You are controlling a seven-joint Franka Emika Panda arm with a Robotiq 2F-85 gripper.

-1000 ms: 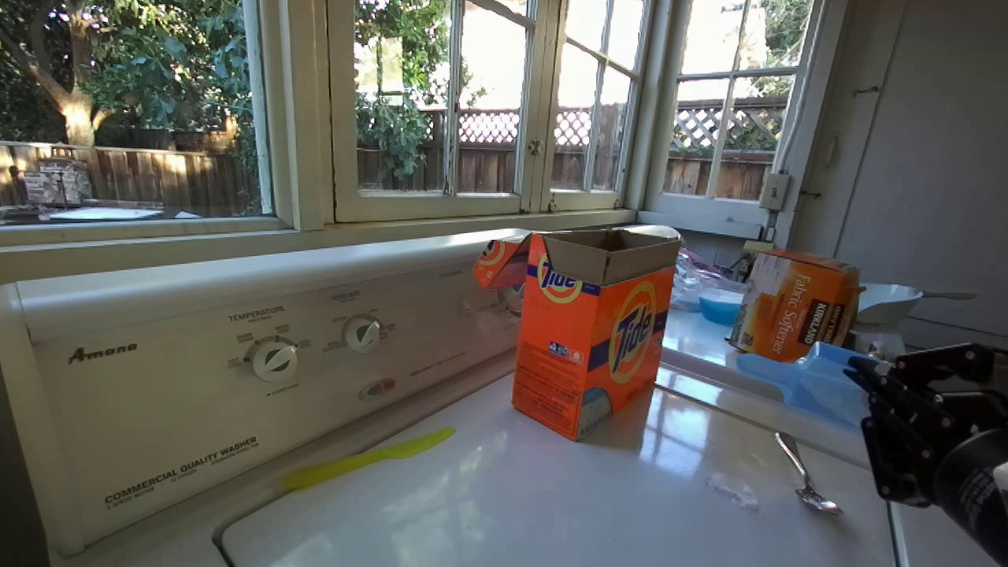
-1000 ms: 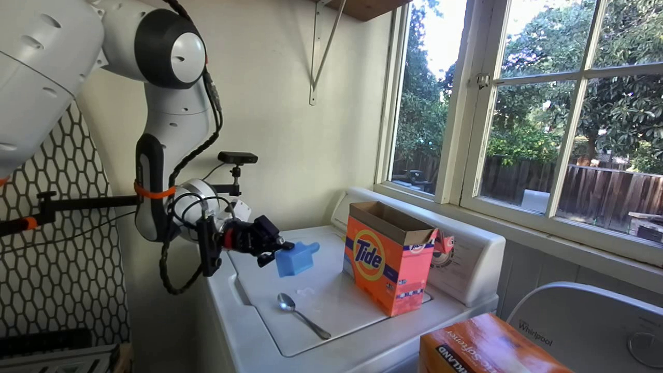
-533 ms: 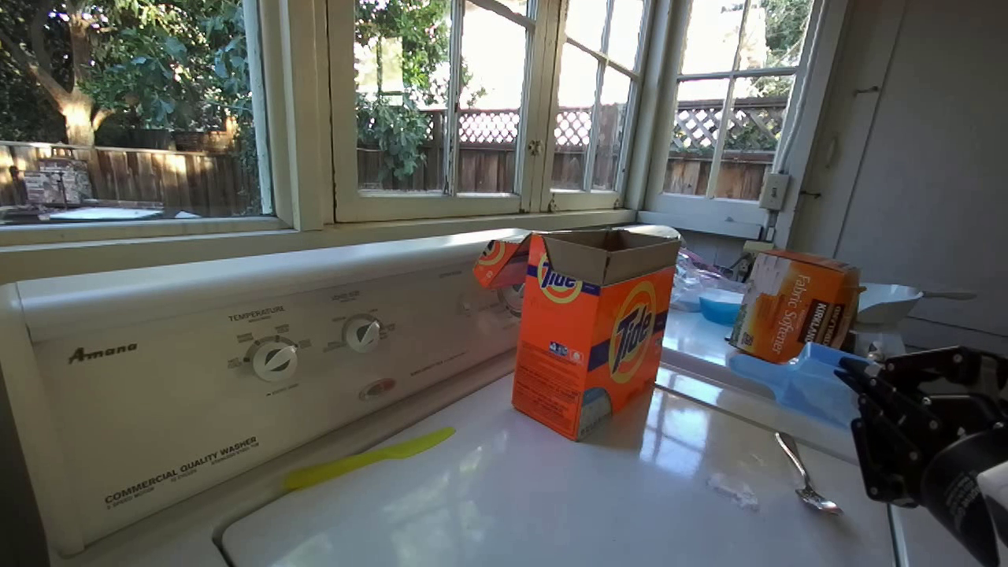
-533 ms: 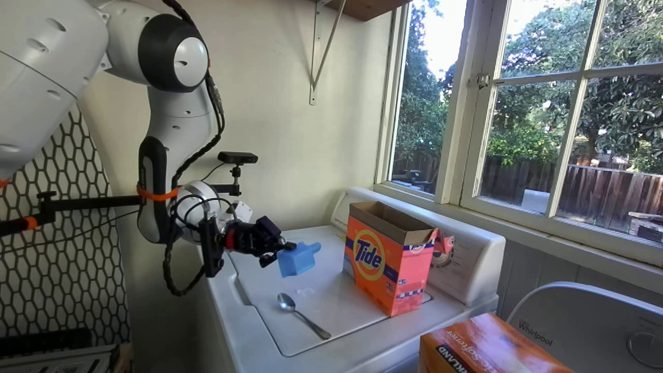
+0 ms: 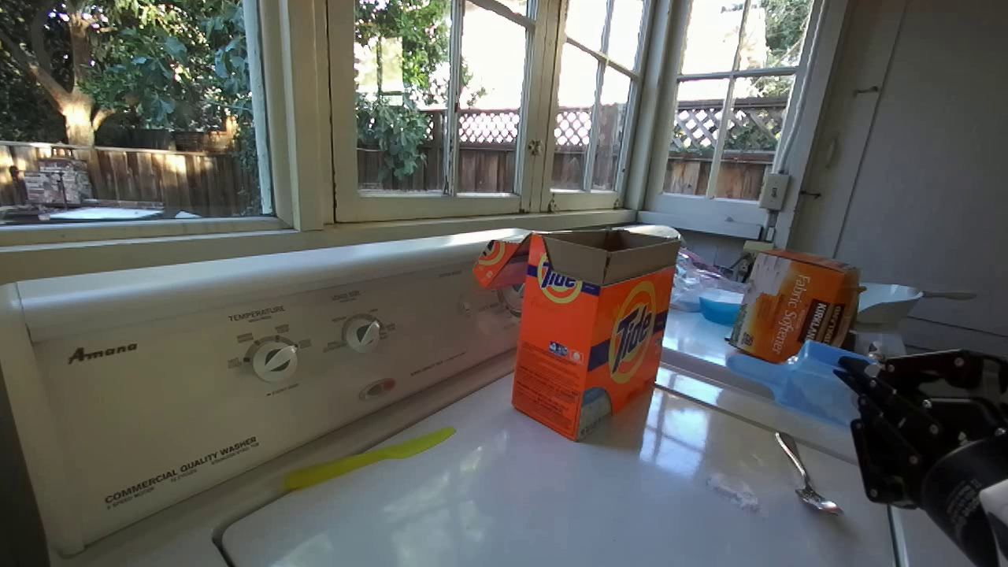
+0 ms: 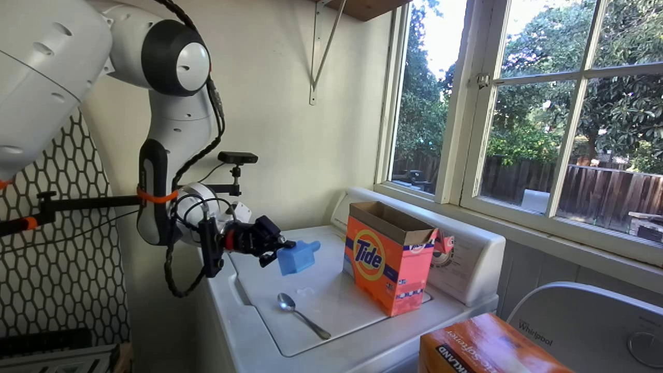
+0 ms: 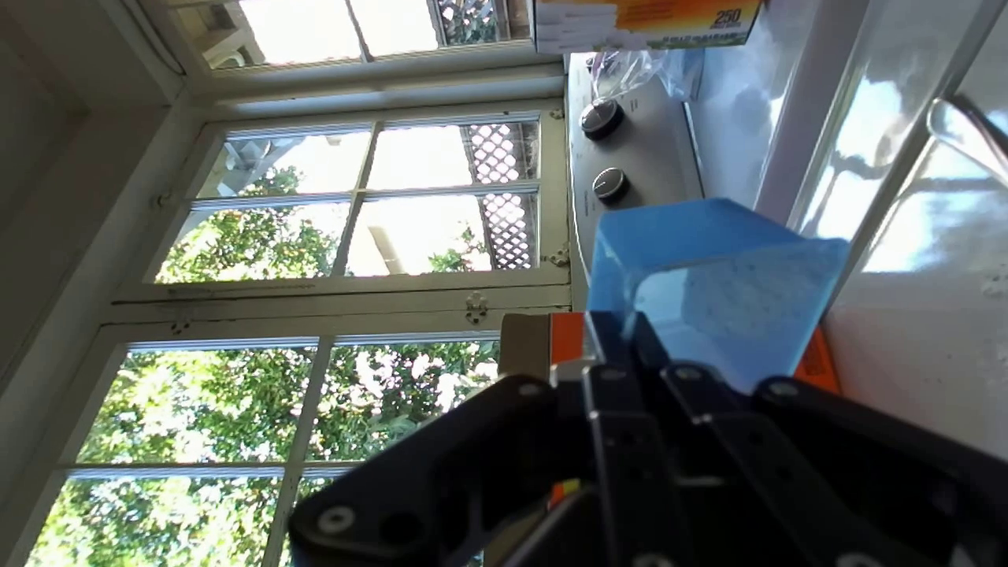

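In an exterior view, the gripper (image 5: 843,368) and scoop (image 5: 817,382) sit slightly nearer the box (image 5: 591,354) than a second ago. In an exterior view, the arm (image 6: 181,119) shows the same small shift, the scoop aloft over the washer (image 6: 336,295), the spoon (image 6: 288,304) unmoved. Wrist view: jaws almost together, pinching the scoop's near edge.

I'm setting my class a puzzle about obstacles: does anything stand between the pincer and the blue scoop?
Nothing visible does: the pincer grips the blue scoop directly. The spoon lies on the washer lid, not between them.
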